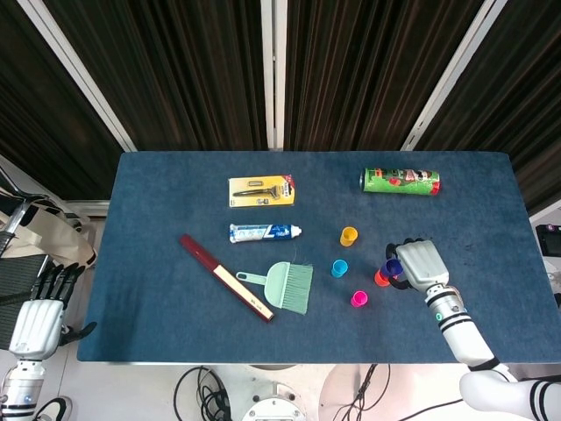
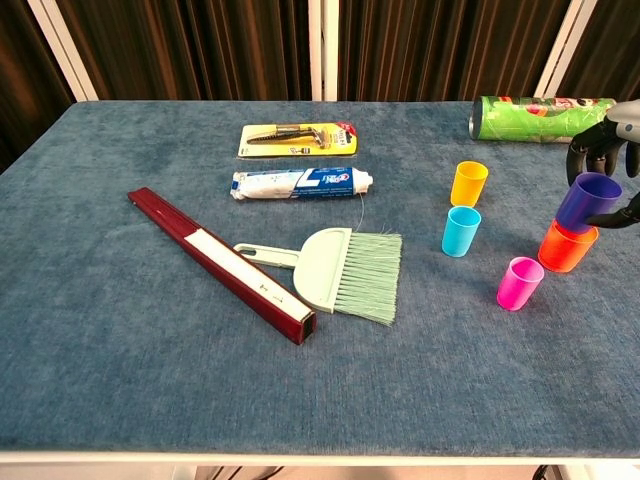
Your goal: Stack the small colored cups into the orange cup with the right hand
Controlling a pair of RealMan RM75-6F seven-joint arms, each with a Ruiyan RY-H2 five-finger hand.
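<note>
The purple cup [image 2: 588, 197] stands with its base inside the orange cup [image 2: 566, 248] near the table's right side. My right hand [image 2: 612, 170] holds it from behind and to the right, with fingers [image 2: 590, 150] curled above its rim. In the head view the right hand [image 1: 419, 263] covers part of the purple cup [image 1: 394, 266] and orange cup [image 1: 380, 278]. The yellow cup [image 2: 468, 183], light blue cup [image 2: 461, 231] and pink cup [image 2: 520, 283] stand upright to the left. My left hand [image 1: 37, 323] hangs off the table at bottom left, fingers apart and holding nothing.
A green can [image 2: 530, 117] lies on its side at the back right. A mint hand brush [image 2: 340, 268], a dark red bar [image 2: 225, 265], a toothpaste tube [image 2: 300, 182] and a packaged razor [image 2: 297, 139] lie in the table's middle and left.
</note>
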